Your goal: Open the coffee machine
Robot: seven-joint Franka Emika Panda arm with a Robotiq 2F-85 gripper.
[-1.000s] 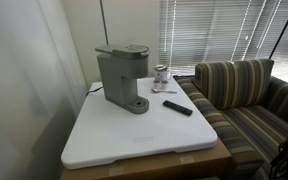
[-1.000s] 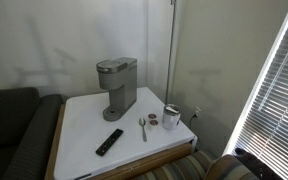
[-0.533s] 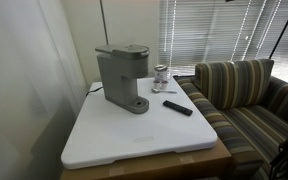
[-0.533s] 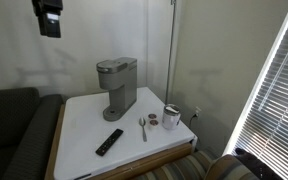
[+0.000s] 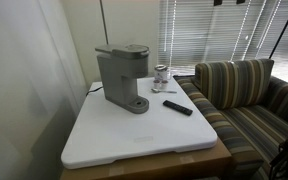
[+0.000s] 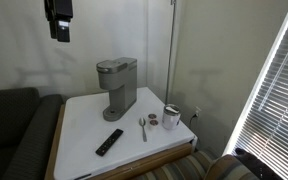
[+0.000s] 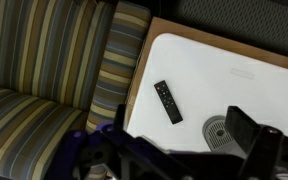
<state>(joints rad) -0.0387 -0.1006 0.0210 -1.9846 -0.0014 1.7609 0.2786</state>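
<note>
While the pincer point(image 6: 60, 35) hangs high in the air, well above and to the left of the machine in an exterior view, the coffee machine point(image 6: 117, 85) stands upright on the far middle of the white worktop point(image 6: 79, 130). Its rounded lid point(image 6: 115, 66) lies shut on top. The pincer is small and dark there, and only blurred dark shapes show along the bottom edge of the wrist view, but it is spread wide; it touches nothing.

In an exterior view, the coffee machine point(image 5: 121, 78) sits toward the far left of the worktop point(image 5: 134, 140), with a small glass jar point(image 5: 161, 76) just to its right at the far edge and a flat black remote point(image 5: 178, 107) lying nearer, apart from both. A striped sofa point(image 5: 244, 100) stands against the worktop's right side, with window blinds point(image 5: 214, 30) behind it.

In an exterior view, the remote point(image 6: 109, 141) lies near the front, a spoon point(image 6: 142, 127) right of it, and the jar point(image 6: 171, 116) farther right.

The wrist view looks down on the remote point(image 7: 168, 101), the round drip base point(image 7: 220, 131) and the striped sofa point(image 7: 54, 70).
</note>
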